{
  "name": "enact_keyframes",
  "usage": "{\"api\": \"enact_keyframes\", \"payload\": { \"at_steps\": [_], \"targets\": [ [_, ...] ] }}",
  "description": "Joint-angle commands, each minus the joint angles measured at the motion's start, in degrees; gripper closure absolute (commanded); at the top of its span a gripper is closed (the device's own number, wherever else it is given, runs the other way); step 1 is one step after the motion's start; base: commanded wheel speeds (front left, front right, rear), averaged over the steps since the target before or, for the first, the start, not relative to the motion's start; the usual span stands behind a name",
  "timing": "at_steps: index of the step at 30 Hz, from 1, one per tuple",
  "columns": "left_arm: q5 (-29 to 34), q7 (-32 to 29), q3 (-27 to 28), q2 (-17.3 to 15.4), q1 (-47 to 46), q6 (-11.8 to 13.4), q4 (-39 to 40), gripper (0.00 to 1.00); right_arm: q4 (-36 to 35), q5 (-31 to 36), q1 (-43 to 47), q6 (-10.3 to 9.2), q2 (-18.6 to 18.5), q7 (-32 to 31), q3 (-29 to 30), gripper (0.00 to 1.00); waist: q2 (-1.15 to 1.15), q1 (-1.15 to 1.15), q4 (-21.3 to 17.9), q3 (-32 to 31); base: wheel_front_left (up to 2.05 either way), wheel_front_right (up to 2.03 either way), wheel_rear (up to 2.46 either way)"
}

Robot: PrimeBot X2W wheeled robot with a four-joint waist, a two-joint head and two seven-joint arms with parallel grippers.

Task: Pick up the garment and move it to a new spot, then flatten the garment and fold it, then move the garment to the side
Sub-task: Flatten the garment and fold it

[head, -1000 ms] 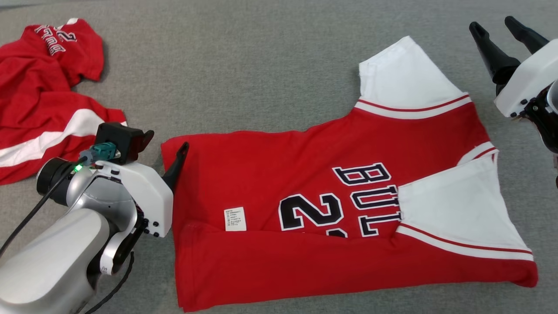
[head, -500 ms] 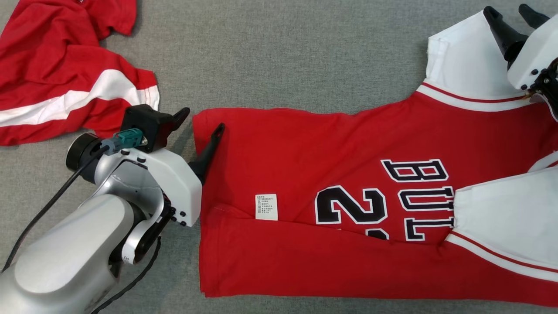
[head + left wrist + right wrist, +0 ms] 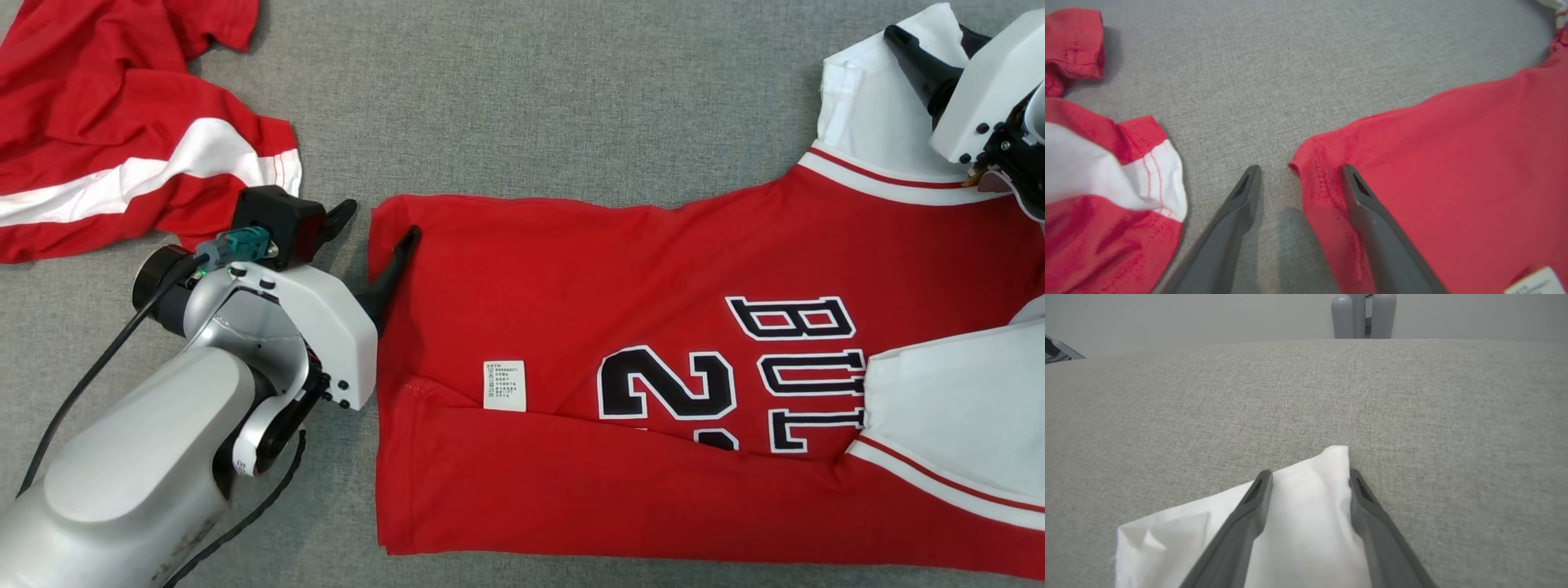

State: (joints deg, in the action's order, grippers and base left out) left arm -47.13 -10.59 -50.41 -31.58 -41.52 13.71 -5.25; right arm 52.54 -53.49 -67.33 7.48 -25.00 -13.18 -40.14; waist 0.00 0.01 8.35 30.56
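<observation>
Crumpled red-and-white cloth garment [image 3: 122,139] far left. Just right of it, left gripper [image 3: 380,222], jaws apart, straddles hem corner of the flat red printed jersey [image 3: 612,310]. Farthest from it, right gripper [image 3: 1308,475], jaws apart over white sleeve [image 3: 865,114]. Risk: pinching one layer only, skewing the fold.

Light falls bright, even and soft from above onto the garment [image 3: 620,327]. The head view is sharp, the garment's lettering crisp, and a short dark shadow lies on the grey surface [image 3: 531,98] just beside its hem corner, under the left gripper [image 3: 383,219]. The left wrist view shows the garment's red paler and pinkish, with the near fingers [image 3: 1392,245] blurred. In the right wrist view the garment's white sleeve [image 3: 1306,514] is nearly blown out, and the surface's far edge beyond it bows.
</observation>
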Motion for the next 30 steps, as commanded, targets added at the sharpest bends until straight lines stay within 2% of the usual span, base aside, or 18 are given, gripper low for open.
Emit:
{"api": "enact_keyframes", "payload": {
  "at_steps": [1, 2, 3, 4, 5, 6, 7, 10, 22, 30],
  "targets": [
    [-0.4, 0.1, 0.1, 0.2, -1.5, -0.8, -1.5, 0.0, 0.2, -0.9, -0.5, 0.03, -0.1, -0.2, -1.1, 0.58, 0.0, -0.01, -0.1, 0.2, 0.0, 0.0, 0.0],
    [-0.6, 0.2, 0.1, 0.4, -1.7, -1.2, -2.1, 0.0, 0.1, -1.3, -0.7, 0.03, -0.2, 0.0, -1.5, 0.76, 0.0, -0.01, -0.1, 0.3, 0.0, 0.0, 0.0],
    [-0.6, 0.6, 0.2, 0.7, -1.8, -1.4, -2.5, 0.01, 0.1, -1.5, -1.0, 0.03, -0.3, 0.6, -1.9, 0.87, 0.0, -0.01, -0.2, 0.4, 0.0, 0.0, 0.0],
    [-0.6, 0.8, 0.3, 0.8, -1.9, -1.6, -3.1, 0.09, 0.1, -1.8, -1.2, 0.03, -0.4, 1.0, -2.2, 1.0, 0.0, -0.01, -0.2, 0.4, 0.0, 0.0, 0.0],
    [-0.7, 0.9, 0.1, 0.9, -2.1, -2.0, -3.6, 0.26, 0.3, -2.2, -1.2, 0.03, -0.4, 1.3, -2.6, 1.0, 0.0, -0.01, -0.3, 0.4, 0.0, 0.0, 0.0],
    [-0.8, 1.0, 0.1, 1.0, -2.3, -2.2, -4.0, 0.55, 0.3, -2.5, -1.2, 0.03, -0.4, 1.5, -2.9, 1.0, 0.0, -0.01, -0.3, 0.4, 0.0, 0.0, 0.0],
    [-0.8, 1.0, -0.1, 1.1, -2.4, -2.5, -4.4, 1.0, 0.2, -2.9, -1.2, 0.03, -0.4, 1.6, -3.4, 1.0, 0.0, -0.01, -0.3, 0.3, 0.0, 0.0, 0.0],
    [-0.8, 1.2, -0.4, 1.2, -2.6, -3.5, -4.8, 1.0, -0.1, -4.1, -1.0, 0.03, -0.8, 2.4, -4.6, 1.0, 0.0, -0.01, -0.4, -0.3, 0.0, 0.0, 0.0],
    [-2.8, 2.1, 0.8, -0.2, -0.3, -4.0, -4.3, 1.0, -3.0, -10.4, 0.4, 0.03, -1.4, 8.5, -7.2, 1.0, 0.0, -0.01, -2.0, -5.6, 0.0, 0.0, 0.0],
    [-5.6, 0.1, 1.2, -4.0, 3.6, -3.9, -3.8, 1.0, -6.7, -15.1, 3.4, 0.03, -3.4, 7.9, -10.8, 1.0, 0.0, -0.01, -5.1, -10.5, 0.0, 0.0, 0.0]
  ]
}}
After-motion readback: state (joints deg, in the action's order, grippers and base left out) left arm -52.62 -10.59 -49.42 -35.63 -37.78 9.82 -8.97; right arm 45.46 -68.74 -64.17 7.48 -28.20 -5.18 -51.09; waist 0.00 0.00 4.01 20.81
